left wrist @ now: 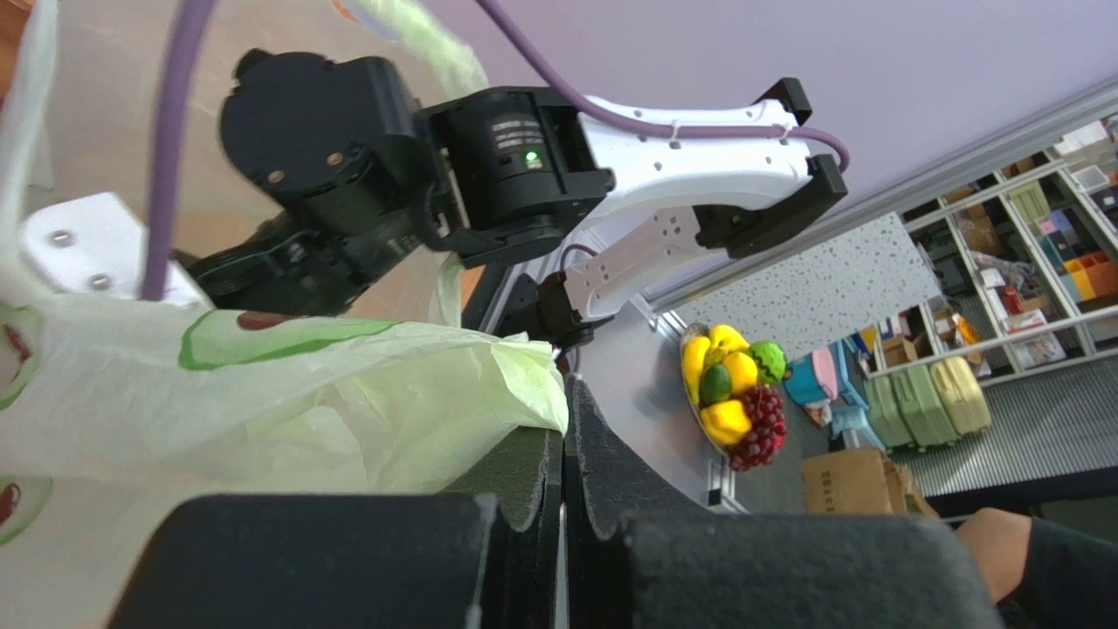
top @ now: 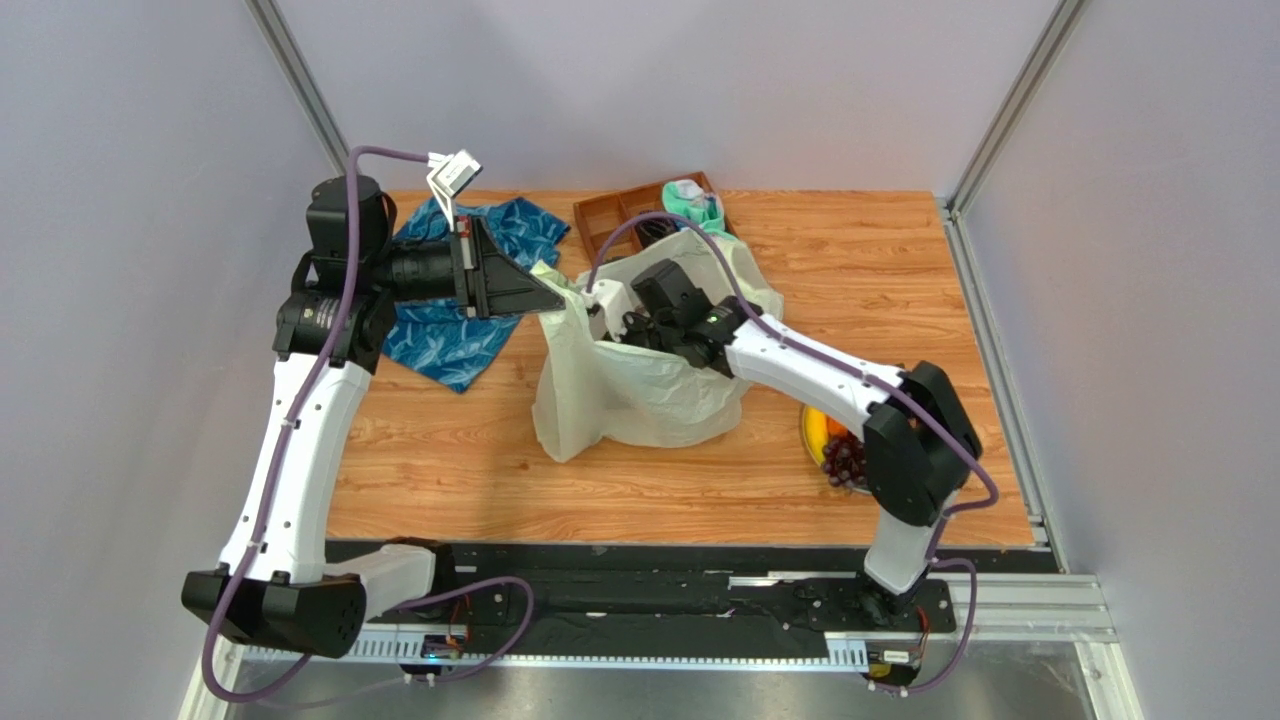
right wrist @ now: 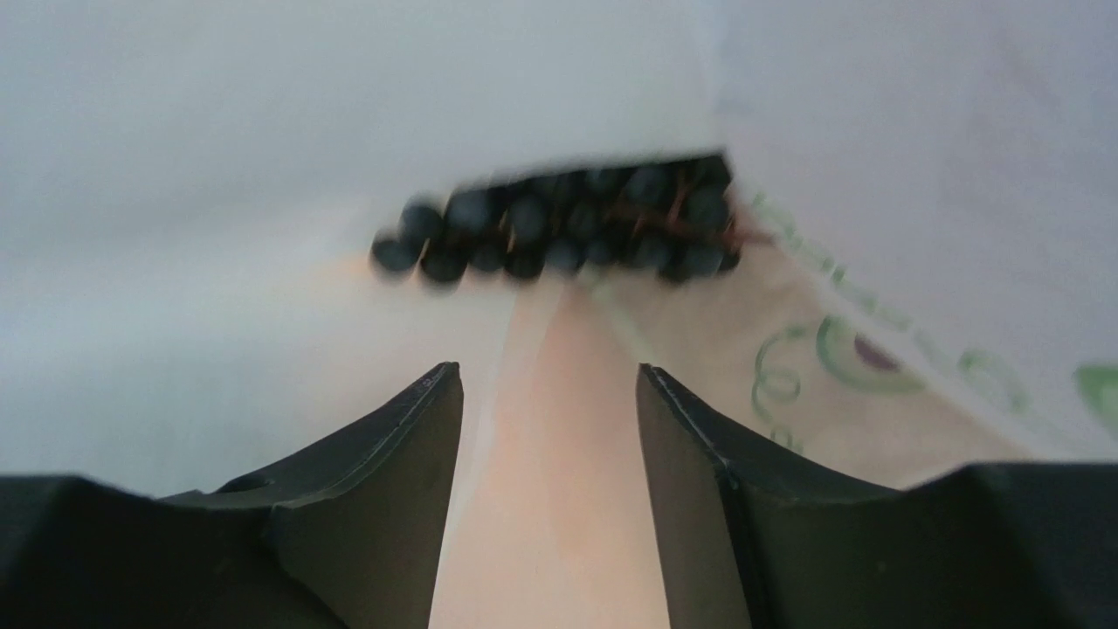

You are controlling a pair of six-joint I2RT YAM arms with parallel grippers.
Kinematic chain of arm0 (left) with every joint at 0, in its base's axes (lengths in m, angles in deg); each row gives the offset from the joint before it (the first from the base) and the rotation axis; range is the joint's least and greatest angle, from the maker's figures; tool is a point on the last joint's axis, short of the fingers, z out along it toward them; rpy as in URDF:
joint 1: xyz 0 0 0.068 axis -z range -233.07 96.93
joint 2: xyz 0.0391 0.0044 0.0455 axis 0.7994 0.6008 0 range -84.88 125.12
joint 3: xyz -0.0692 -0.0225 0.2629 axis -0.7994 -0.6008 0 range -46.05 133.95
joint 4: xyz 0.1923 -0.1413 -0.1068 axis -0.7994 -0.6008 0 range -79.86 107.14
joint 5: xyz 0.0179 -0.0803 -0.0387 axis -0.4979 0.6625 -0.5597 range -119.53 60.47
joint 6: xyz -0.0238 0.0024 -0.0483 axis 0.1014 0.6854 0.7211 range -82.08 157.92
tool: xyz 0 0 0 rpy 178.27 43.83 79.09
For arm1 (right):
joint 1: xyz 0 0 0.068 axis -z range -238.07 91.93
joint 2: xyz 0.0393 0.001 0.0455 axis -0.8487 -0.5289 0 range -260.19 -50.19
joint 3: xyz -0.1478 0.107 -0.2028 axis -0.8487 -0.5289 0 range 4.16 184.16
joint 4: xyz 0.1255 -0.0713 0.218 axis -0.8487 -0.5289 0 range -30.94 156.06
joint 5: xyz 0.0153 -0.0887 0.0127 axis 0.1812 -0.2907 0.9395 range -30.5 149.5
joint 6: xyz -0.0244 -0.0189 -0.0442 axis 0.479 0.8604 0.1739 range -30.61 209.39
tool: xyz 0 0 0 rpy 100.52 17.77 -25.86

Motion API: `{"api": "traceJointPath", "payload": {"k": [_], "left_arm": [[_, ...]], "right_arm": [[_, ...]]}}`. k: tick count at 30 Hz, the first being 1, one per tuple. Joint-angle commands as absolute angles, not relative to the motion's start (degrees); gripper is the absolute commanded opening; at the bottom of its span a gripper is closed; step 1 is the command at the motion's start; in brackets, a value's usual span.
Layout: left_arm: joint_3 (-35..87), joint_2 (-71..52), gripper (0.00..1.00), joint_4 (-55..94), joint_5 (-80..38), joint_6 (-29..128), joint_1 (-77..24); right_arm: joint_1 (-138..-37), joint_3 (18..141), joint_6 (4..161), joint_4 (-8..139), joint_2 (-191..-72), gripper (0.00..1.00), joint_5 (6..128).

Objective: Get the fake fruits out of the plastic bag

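Several fake fruits (left wrist: 726,393) are noted out at the right of the bench (top: 887,270); a dark grape bunch (right wrist: 564,236) is left inside the plastic bag (top: 631,390), rim pinched by the left gripper (left wrist: 564,433), and faced by the right gripper (right wrist: 549,393), jaws parted, empty.

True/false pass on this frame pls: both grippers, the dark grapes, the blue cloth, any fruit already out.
1. The left gripper is shut on the plastic bag edge. True.
2. The right gripper clamps the dark grape bunch. False: its jaws are open and the bunch lies ahead of them, untouched.
3. The dark grape bunch lies inside the bag. True.
4. The blue cloth lies on the right arm's side. False: it lies on the left arm's side.
5. No fruits are outside the bag. False: several fruits are piled near the right arm.
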State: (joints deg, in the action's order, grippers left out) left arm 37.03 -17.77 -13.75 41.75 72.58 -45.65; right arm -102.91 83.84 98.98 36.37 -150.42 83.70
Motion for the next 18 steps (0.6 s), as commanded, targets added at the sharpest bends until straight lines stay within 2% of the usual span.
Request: {"api": "traceJointPath", "payload": {"k": [1, 4, 7, 10, 11, 14, 18], "left_arm": [[39.02, -16.67, 0.0, -13.79, 41.66, 70.89, -45.6], [38.41, -17.29, 0.0, -14.93, 41.4, 69.92, -45.6], [37.27, -17.82, 0.0, -15.64, 41.05, 69.21, -45.6], [36.3, -17.99, 0.0, -15.64, 40.96, 69.12, -45.69], [35.86, -17.91, 0.0, -15.64, 40.96, 69.04, -45.69], [34.98, -17.82, 0.0, -15.64, 40.96, 68.86, -45.86], [34.02, -18.34, 0.0, -16.34, 40.78, 67.98, -46.3]], "right_arm": [[-104.21, 92.13, 92.39, 39.26, -158.19, 0.54, 81.92], [-104.21, 94.95, 89.93, 39.08, -160.58, 0.54, 82.08], [-104.3, 93.91, 87.12, 39.08, -161.72, 0.57, 84.8], [-105.0, 90.31, 85.09, 39.61, -162.08, 0.66, 87.79], [-105.44, 89.51, 83.52, 40.04, -162.16, 0.76, 88.41], [-107.01, 87.75, 81.49, 41.36, -162.86, 0.93, 86.84], [-108.07, 89.32, 80.78, 42.24, -166.28, 0.98, 81.04]]}}
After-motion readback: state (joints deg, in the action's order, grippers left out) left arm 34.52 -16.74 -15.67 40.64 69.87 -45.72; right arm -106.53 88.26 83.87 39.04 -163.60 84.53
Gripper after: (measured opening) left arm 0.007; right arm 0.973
